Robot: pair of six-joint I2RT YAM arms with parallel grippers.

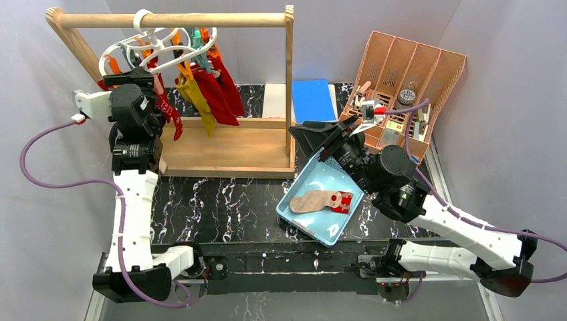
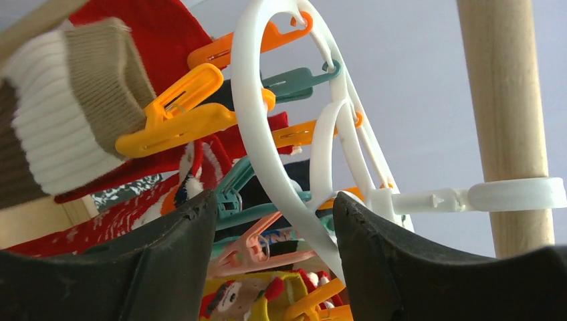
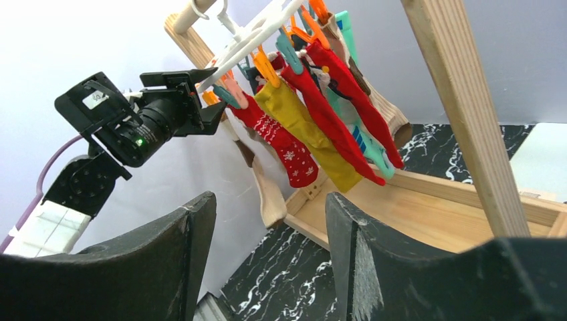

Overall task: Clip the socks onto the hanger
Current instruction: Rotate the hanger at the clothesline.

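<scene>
The white ring hanger (image 1: 160,41) hangs by its hook from the wooden rail, and red (image 1: 217,93) and mustard socks (image 1: 198,101) dangle from its clips. My left gripper (image 1: 134,75) is raised to the ring's left side. In the left wrist view it (image 2: 274,200) is open, with the ring (image 2: 267,167) and a pink clip (image 2: 261,244) between its fingers. A yellow clip (image 2: 174,117) holds a striped sock (image 2: 60,127). A tan and red sock (image 1: 322,200) lies in the teal tray (image 1: 304,175). My right gripper (image 1: 302,137) hovers over the tray's far end, open and empty (image 3: 269,197).
The light wooden rail frame (image 1: 289,80) stands on its board at the back left. A brown slotted organiser (image 1: 408,73) leans at the back right. A blue pad (image 1: 313,99) and a white block (image 1: 275,100) lie behind the tray. Grey walls enclose the table.
</scene>
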